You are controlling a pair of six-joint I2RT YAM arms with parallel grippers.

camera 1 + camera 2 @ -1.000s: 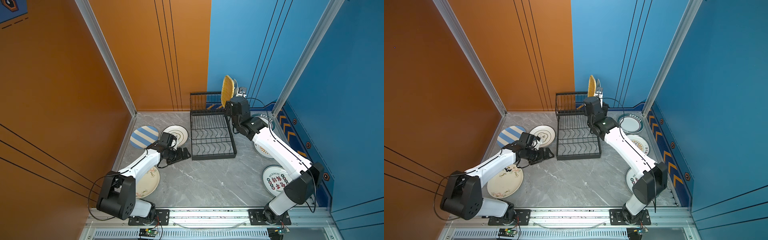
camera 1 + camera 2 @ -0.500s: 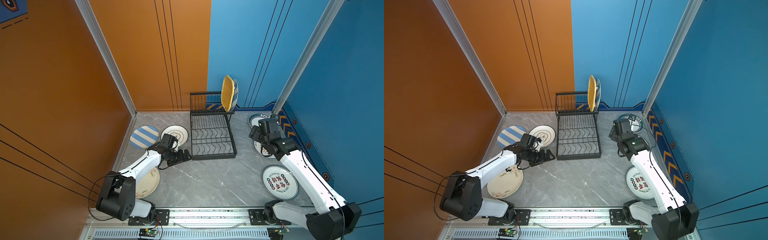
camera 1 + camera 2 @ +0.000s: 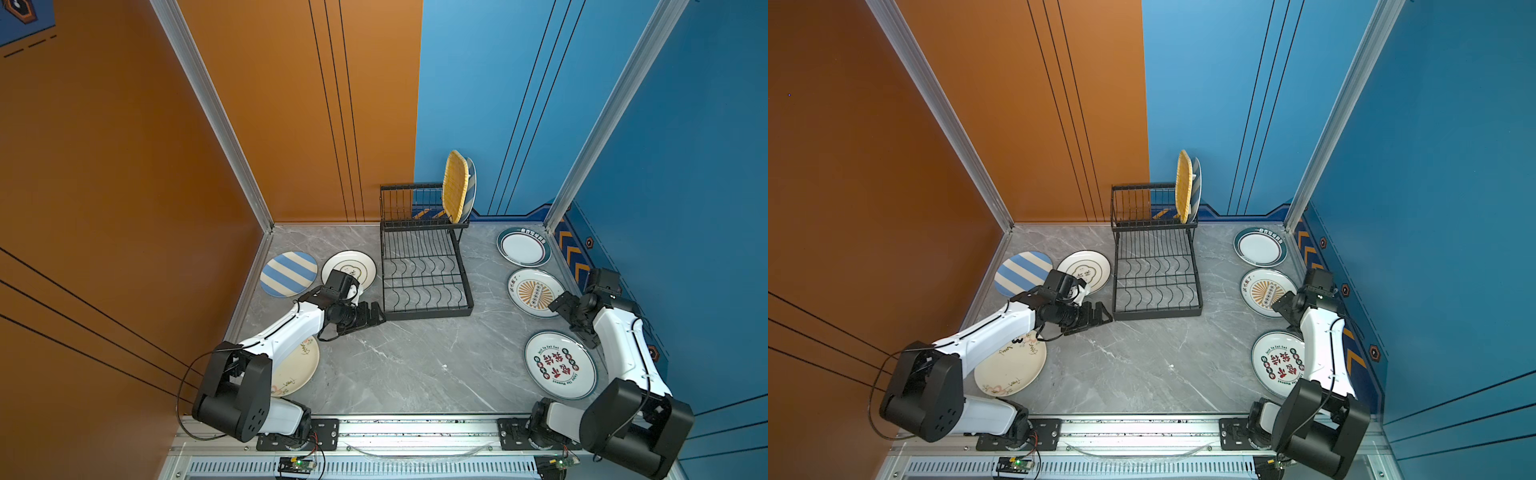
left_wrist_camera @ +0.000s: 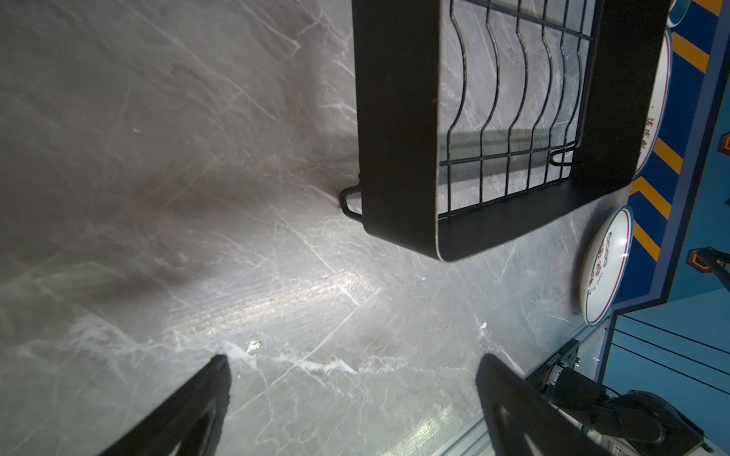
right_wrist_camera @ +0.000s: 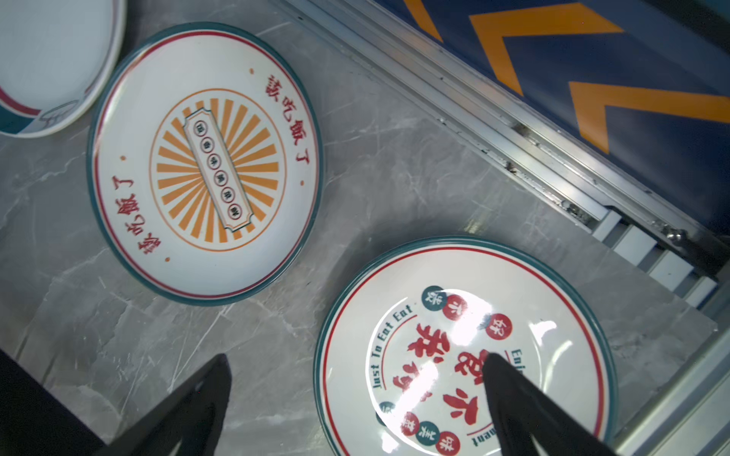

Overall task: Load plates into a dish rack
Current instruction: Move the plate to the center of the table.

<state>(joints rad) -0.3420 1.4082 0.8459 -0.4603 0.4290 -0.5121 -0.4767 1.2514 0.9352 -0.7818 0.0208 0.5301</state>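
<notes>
Two plates stand on edge in the upper tier of the dish rack [image 3: 428,312]: the yellow woven plate [image 3: 455,187] and, just behind it, a striped plate [image 3: 472,183]. Six more lie flat on the counter [image 3: 415,365], three to each side of the rack.

The right tool [image 5: 355,357] hangs over the red-lettered plate [image 5: 434,316], straddling its rim, with the sunburst plate [image 5: 205,166] just beside. Its fingers are spread wide, with nothing between them. The left tool [image 4: 352,356] is equally wide and empty, low by the rack's front corner. How high the right tool sits above the plate is hard to read here.

Judgement: the step in hand is picking up the red-lettered plate.
- Approach from the open-counter side, away from the wall rail [image 5: 493,130].
- Slip one finger under the lip and put the other on the face.
- Close firmly before lifting.
- Turn the plate vertical and feed it into the free slot beside the yellow woven plate without nudging that plate.
</notes>
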